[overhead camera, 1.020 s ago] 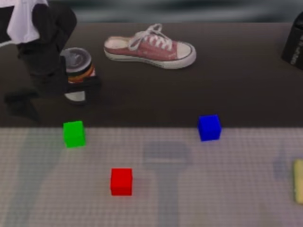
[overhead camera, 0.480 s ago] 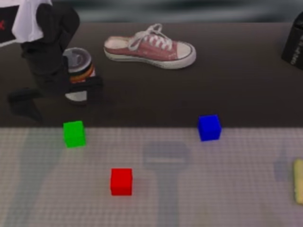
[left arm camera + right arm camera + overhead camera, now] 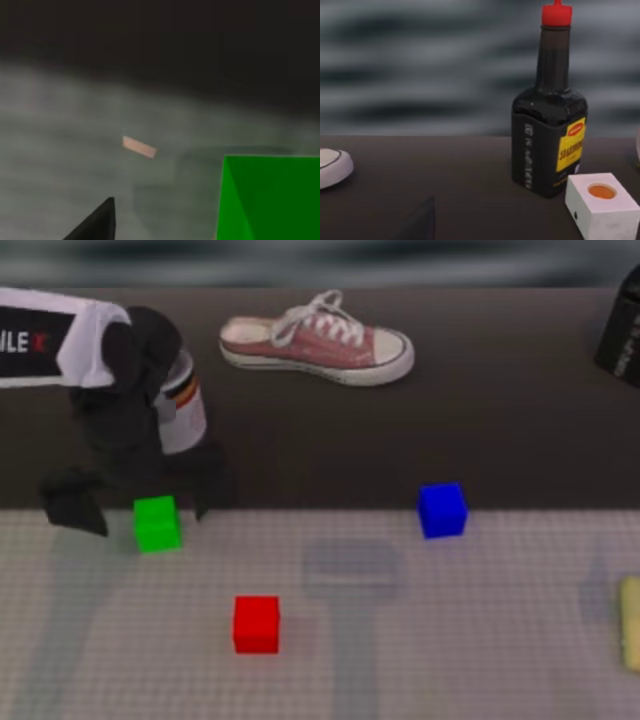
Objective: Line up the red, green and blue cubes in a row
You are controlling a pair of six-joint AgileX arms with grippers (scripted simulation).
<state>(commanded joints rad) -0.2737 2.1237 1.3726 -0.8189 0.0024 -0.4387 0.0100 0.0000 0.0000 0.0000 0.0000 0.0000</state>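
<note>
The green cube (image 3: 157, 523) sits at the left where the dark table meets the grey mat. My left gripper (image 3: 140, 508) is open and straddles it, one finger on each side, neither touching. In the left wrist view the green cube (image 3: 270, 200) fills the near corner beside one dark fingertip (image 3: 97, 222). The red cube (image 3: 256, 624) lies on the mat nearer the front. The blue cube (image 3: 441, 509) rests at centre right. My right gripper (image 3: 470, 230) is outside the top view, over the dark table with nothing in it; one fingertip (image 3: 422, 220) shows.
A striped jar (image 3: 182, 410) stands just behind the left arm. A pink sneaker (image 3: 318, 338) lies at the back. A dark sauce bottle (image 3: 549, 125) and a pale block with an orange mark (image 3: 601, 205) stand at the right; the block's edge (image 3: 630, 623) shows.
My left gripper has swung forward and down from beside the jar and its fingers now flank the green cube. The cubes have not moved.
</note>
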